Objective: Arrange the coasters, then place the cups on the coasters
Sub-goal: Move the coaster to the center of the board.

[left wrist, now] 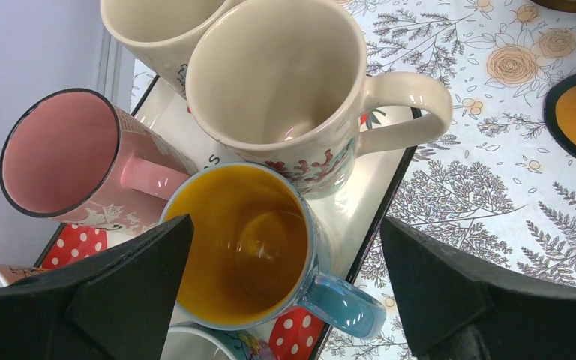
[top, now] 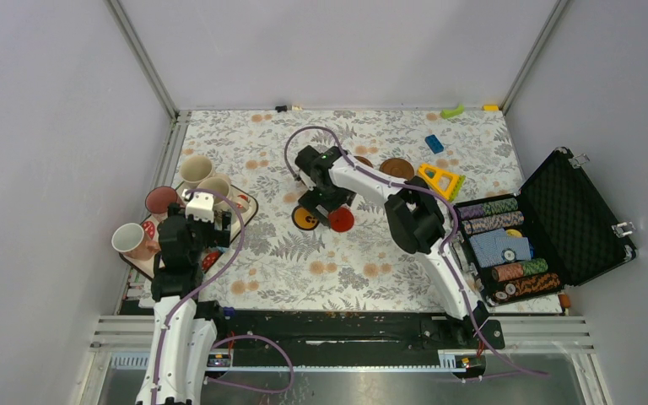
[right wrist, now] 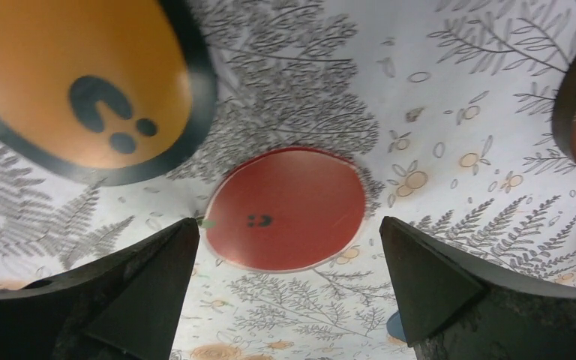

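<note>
The floral surface [top: 304,270] is only partly laid out. The step in hand looks like arranging the coasters, since no cup stands on one yet.

The cups crowd the strawberry tray [left wrist: 371,199] at the left edge. A cream mug [left wrist: 277,75], a pink mug [left wrist: 60,154] and a blue mug with yellow interior [left wrist: 240,240] sit packed side by side, with more cream ones beside them. The left tool [left wrist: 285,232] hovers spread wide over the blue mug, pinching nothing.

Mid-surface, the right tool [right wrist: 289,229] hangs equally wide and empty over the red coaster [right wrist: 285,206], which lies flat on the cloth. The orange coaster [right wrist: 75,75] with its black rim lies just beside it, not touching. A dark brown coaster [top: 396,168] rests farther back. What may be another dark disc peeks from behind the right arm, too hidden to be sure.

If the red disc needs shifting, the right tool must come down on a thin edge lying flush, so nudging probably suits it better than lifting. The left tool needs a clean bite on the blue mug's rim or handle without knocking its close neighbours.

The open poker chip case [top: 586,215] stands at the right, well apart from the work. The yellow triangle toy [top: 440,180] sits near the brown coaster and could crowd a cup set there. A blue brick [top: 434,143] and a green piece [top: 451,110] lie toward the far edge, out of the way.
</note>
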You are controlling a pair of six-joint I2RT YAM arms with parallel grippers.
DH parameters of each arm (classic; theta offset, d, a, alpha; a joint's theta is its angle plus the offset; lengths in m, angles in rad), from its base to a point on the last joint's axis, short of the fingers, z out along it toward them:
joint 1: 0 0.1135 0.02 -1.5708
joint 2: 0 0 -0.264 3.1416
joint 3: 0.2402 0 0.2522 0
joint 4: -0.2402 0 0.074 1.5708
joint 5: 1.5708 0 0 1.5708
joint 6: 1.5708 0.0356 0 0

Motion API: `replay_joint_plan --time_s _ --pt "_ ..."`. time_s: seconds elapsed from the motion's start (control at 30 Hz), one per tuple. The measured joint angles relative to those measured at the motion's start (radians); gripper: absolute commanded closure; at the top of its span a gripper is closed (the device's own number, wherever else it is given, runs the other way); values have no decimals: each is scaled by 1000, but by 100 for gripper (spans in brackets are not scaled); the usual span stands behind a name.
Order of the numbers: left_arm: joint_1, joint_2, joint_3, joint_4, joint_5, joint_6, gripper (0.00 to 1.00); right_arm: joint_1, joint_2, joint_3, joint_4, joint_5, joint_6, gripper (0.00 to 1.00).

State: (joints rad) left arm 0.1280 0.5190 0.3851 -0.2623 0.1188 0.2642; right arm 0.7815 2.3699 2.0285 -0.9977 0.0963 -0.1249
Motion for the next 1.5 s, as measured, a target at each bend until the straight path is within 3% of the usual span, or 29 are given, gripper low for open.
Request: replay_joint_plan --time_s 0.6,1.2,1.5 --pt "0 0 0 2 0 0 1 -74 53 69 -40 -63 29 0" --pt "0 0 0 2 0 0 1 -80 63 78 -78 -151 15 19" --pt "0 0 0 2 0 0 1 -100 33 21 -81 -171 12 20"
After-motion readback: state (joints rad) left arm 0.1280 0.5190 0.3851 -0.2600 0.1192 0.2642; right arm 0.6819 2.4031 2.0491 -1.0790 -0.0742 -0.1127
